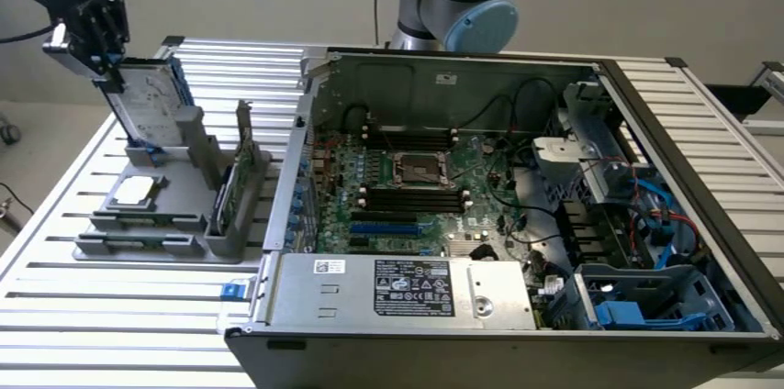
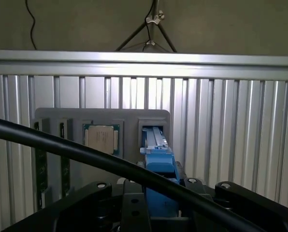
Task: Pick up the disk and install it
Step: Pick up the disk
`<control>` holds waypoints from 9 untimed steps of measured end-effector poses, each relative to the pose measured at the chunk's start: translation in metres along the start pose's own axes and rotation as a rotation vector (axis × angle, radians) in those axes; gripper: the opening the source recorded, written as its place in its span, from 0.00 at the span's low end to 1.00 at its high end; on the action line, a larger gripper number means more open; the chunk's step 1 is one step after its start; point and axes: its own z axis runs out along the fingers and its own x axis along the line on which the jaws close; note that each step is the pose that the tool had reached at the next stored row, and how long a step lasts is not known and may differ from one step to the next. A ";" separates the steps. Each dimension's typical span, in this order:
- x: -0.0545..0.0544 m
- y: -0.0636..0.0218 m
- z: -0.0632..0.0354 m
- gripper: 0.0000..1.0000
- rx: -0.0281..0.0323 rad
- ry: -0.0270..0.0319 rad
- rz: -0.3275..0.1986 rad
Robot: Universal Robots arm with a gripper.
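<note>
The disk (image 1: pixel 150 100), a silver drive with a white label in a blue bracket, stands tilted on edge at the exterior view's far left. Its lower end is at a slot of the grey holder (image 1: pixel 160 242). My gripper (image 1: pixel 105 68) grips the disk's upper edge from above. In the wrist view the blue bracket of the disk (image 2: pixel 158 169) sits between my black fingers (image 2: pixel 86 203), with the gripper (image 2: pixel 159 205) shut on it. The disk's far end reaches down to the holder's slot (image 2: pixel 153 135).
An open computer case (image 1: pixel 490 68) fills the middle and right, with a motherboard (image 1: pixel 417 187), a grey power-supply box (image 1: pixel 392 293) and a blue drive bay (image 1: pixel 649 311). The holder also carries a processor chip (image 1: pixel 132 191) and an upright card (image 1: pixel 239 178). A black cable (image 2: pixel 62 147) crosses the wrist view.
</note>
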 end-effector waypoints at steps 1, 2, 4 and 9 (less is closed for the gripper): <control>0.000 0.0000 -0.0035 0.33 0.0001 0.0001 0.000; 0.000 0.0001 -0.0072 0.33 0.0001 0.0003 0.000; 0.000 0.0002 -0.0152 0.33 0.0000 0.0008 0.000; -0.001 0.0005 -0.0374 0.33 0.0000 0.0026 0.000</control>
